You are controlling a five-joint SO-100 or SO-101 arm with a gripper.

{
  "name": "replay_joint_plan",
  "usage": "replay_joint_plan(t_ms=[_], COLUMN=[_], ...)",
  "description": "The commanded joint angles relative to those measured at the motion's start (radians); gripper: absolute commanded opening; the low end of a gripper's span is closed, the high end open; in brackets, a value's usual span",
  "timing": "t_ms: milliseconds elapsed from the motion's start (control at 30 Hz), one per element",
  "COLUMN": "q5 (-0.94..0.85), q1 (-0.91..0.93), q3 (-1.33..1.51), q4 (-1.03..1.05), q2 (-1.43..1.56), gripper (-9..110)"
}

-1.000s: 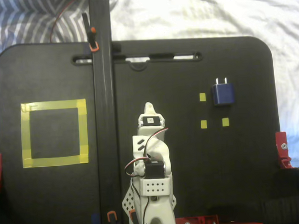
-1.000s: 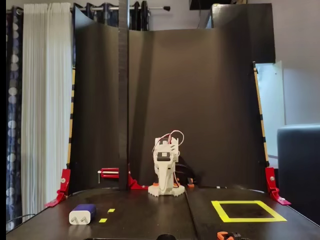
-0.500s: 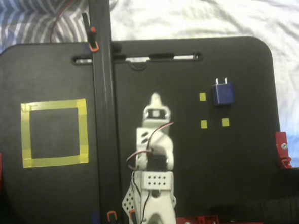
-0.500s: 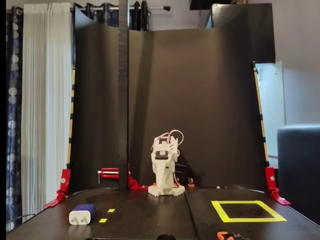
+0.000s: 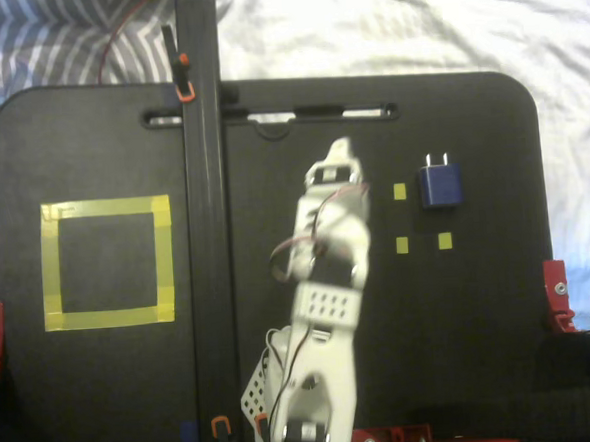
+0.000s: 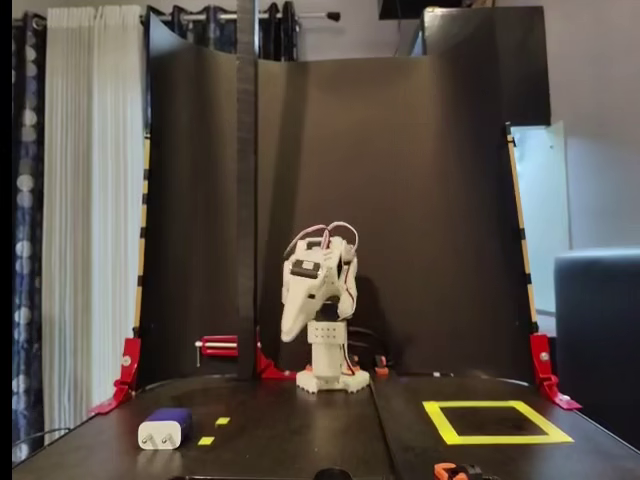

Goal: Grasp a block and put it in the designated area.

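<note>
One block (image 5: 440,185), dark blue with two silver prongs, lies on the black bench (image 5: 481,320) beside three small yellow marks (image 5: 403,244), well apart from the one designated area (image 5: 107,263). One white arm (image 5: 325,309) leans toward it; its jaws look clenched and empty. A dark backdrop (image 6: 400,200) and curtains (image 6: 90,200) stand behind.

Gripper (image 5: 340,146): up in the air, over bare black table (image 5: 480,300).
To its right, top-down fixed view: open table up to the block (image 5: 440,185); only flat yellow marks (image 5: 399,192) there.
To its left: a flat black strip lies between it and the yellow square (image 5: 107,263).
Below it, front fixed view: clear air down to the table.
</note>
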Motion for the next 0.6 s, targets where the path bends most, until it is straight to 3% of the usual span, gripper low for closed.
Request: replay_joint_plan(t_ms=[0,400,567], q5=[-0.114,-0.699,-1.003], q1=[0.032,0.158,0.213], q3=[-0.104,-0.311,-0.468], q4=[-0.014,0.015,0.229], q2=[-0.075,-0.374,-0.500], gripper=[2,3,3])
